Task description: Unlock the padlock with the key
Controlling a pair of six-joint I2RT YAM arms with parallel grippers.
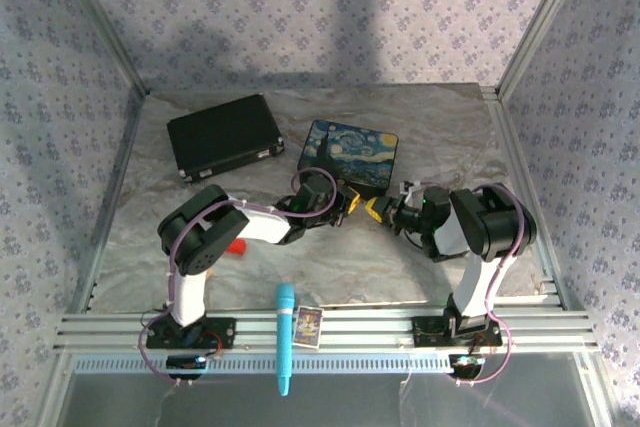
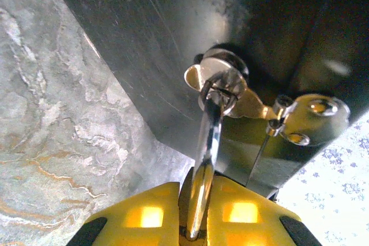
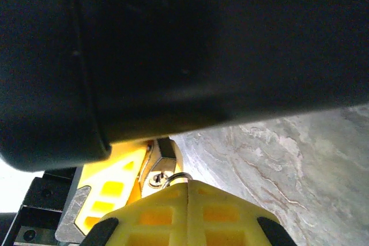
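A: From above?
B: Left hand (image 1: 347,205) and right hand (image 1: 377,211) meet near the table's (image 1: 450,137) middle, just before the dark-blue painted box (image 1: 350,147).
A: Left wrist?
B: Clenched on the tiny brass-gold padlock (image 2: 206,142); its silvery shackle hooks through the box's latch.
A: Right wrist?
B: Fingers (image 3: 230,217) pressed together, padlock (image 3: 164,154) just ahead

The table (image 1: 470,147) top looks like smooth, matt stone with grey marble veining. At its near edge run ribbed, brushed aluminium rails (image 1: 380,332). The case (image 1: 222,135) at far left is matt black with small bright fittings. The painted box (image 1: 348,155) has a printed lid, and its dark side carries a soft sheen with fine scratches. The left gripper's fingers (image 2: 144,217) and the right gripper's fingers (image 3: 155,217) are yellow moulded plastic, faintly translucent. Between the left ones sits a mirror-polished silvery metal bar (image 2: 209,136). What looks to be the padlock (image 2: 314,118) gleams glossy brass-gold. The walls (image 1: 300,7) are a matt printed covering.
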